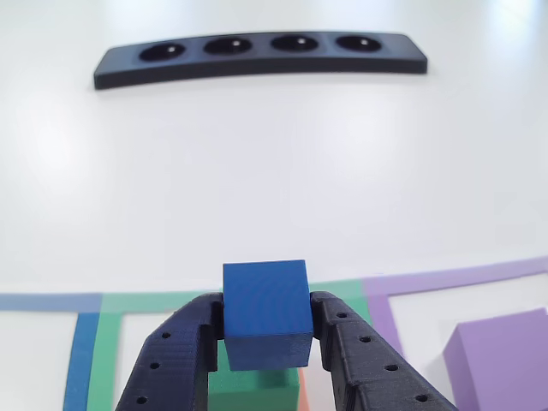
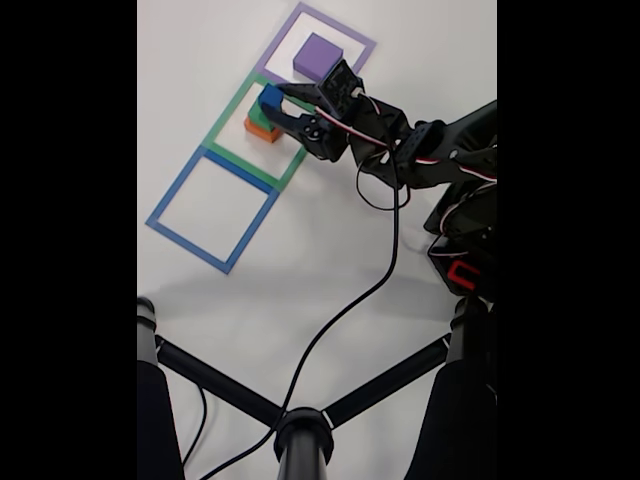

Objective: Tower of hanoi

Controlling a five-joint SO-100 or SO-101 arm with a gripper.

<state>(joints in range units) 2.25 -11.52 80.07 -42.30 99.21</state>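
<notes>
Gripper (image 1: 264,330) enters other view from bottom edge, black fingers (image 1: 175,355) either side of blue cube (image 1: 265,312), pressed to its flanks. In fixed view, arm (image 2: 420,155) reaches from right toward table's far edge, gripper (image 2: 272,103) low.

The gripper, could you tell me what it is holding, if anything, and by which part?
The gripper is shut on the blue cube, its two fingers pressed against the cube's opposite side faces.

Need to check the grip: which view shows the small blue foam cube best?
The other view: the small blue foam cube sits large and sharp between the black gripper's fingers. The fixed view shows the cube only as a tiny patch above the green-and-orange stack.
</notes>
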